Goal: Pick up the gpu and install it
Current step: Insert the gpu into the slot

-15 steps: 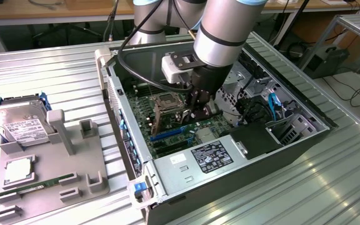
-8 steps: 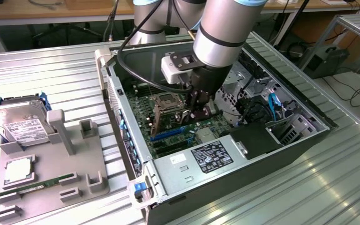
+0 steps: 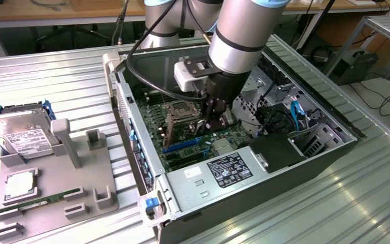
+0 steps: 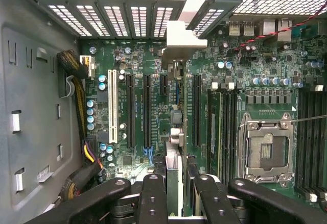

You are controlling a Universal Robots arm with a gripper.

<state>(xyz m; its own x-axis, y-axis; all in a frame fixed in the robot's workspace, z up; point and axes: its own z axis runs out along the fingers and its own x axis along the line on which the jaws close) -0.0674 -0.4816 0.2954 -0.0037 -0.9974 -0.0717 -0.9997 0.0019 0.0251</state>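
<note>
GPU [image 4: 173,147] (stiff, fragile, I judge) clamped edge-on in my gripper [image 4: 173,183], poised over the motherboard [image 4: 255,71] slots.

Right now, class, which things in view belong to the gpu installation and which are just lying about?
Job in hand: gpu, held in the jaws; motherboard expansion slots; open computer case.
Lying about: hard drive in blue frame; RAM stick; processor; grey parts holder.

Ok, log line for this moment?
claw: shut on gpu | gpu: edge-on over motherboard slots, inside open case | seated: cannot tell
</note>
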